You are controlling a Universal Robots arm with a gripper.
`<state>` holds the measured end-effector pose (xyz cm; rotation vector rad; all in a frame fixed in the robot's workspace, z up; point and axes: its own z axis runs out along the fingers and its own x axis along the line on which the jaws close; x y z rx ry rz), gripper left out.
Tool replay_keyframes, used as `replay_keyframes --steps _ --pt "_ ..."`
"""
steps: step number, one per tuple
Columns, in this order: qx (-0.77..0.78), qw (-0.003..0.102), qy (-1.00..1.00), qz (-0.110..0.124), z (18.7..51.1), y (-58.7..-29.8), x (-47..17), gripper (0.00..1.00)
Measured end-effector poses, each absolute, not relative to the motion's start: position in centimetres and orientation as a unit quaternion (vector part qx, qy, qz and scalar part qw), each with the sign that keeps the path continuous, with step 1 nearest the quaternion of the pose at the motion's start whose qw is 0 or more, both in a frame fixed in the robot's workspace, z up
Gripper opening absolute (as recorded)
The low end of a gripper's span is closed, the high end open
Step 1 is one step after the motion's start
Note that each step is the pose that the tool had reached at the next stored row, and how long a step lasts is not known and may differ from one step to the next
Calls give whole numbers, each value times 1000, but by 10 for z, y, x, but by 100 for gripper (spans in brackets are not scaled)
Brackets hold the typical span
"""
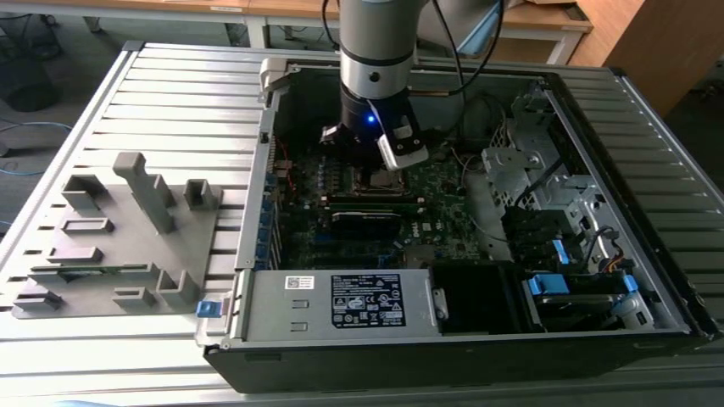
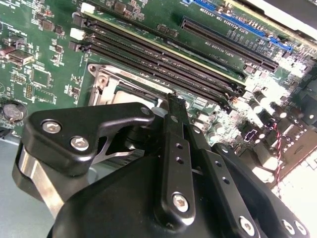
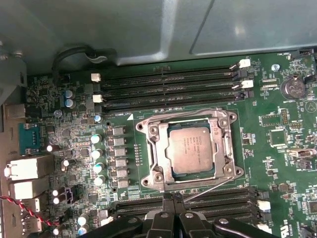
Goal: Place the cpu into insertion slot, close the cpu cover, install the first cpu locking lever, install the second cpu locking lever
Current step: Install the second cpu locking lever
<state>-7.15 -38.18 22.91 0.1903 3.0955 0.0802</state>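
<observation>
In the first wrist view the cpu [image 3: 190, 149], a flat silver-grey square, lies in the insertion slot [image 3: 144, 181] on the green motherboard. The cpu cover [image 3: 157, 148], a silver frame with a square window, lies down around it. A thin metal locking lever [image 3: 210, 188] sticks out slantwise from the socket's edge nearest the fingers. My gripper [image 3: 173, 198] is shut with nothing between its black fingers, its tips just short of that lever. The second wrist view has the gripper [image 2: 172, 99] over the socket's rim [image 2: 106, 79]. In the exterior view the gripper [image 1: 375, 168] hangs just above the socket [image 1: 382, 183].
Long black memory slots [image 3: 168, 84] flank the socket on two sides. Capacitors [image 3: 96, 153] and rear ports [image 3: 25, 168] stand beside it. The case holds a power supply [image 1: 339, 301], drive cage [image 1: 565, 220] and cables. A grey fixture block [image 1: 114, 237] sits at the exterior view's left.
</observation>
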Motion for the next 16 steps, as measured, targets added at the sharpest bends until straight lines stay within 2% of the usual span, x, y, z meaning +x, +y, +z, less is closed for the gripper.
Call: replay_keyframes --steps 16 --pt "61 20 998 26 219 -382 -75 11"
